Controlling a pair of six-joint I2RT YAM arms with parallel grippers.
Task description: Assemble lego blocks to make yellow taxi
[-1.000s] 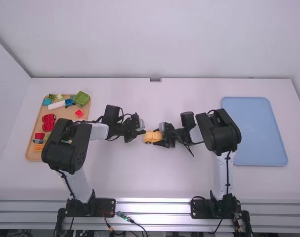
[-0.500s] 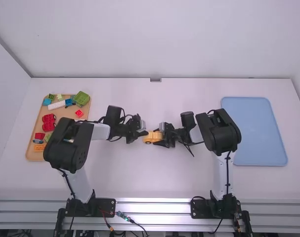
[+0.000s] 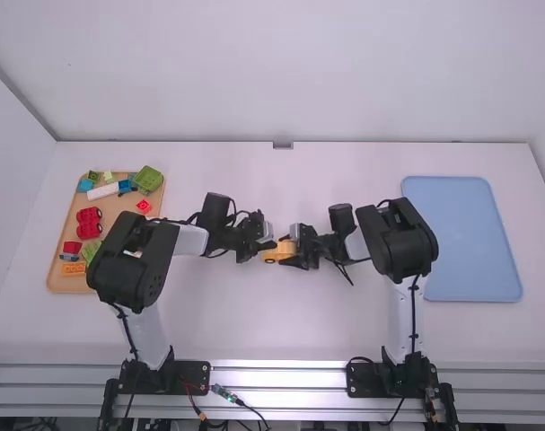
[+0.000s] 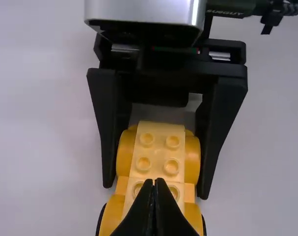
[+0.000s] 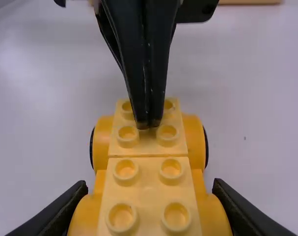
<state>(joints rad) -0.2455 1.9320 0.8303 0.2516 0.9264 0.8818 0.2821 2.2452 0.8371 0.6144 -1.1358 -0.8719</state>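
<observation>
I'm clamping the right gripper [image 5: 149,184] around the yellow car [image 3: 274,255], mid-frame in the high view, probably bracing it while the left gripper [image 5: 149,124], pinched narrow and empty, is pushing down on top. The high view is giving me the blue tray [image 3: 470,238], far right; the right wrist view is detailing the studs [image 5: 126,169].

Blocks [image 3: 149,180] in tray [image 3: 118,205] on L, car [image 3: 273,255] btwn, 2nd tray [image 3: 470,238] R.
</observation>
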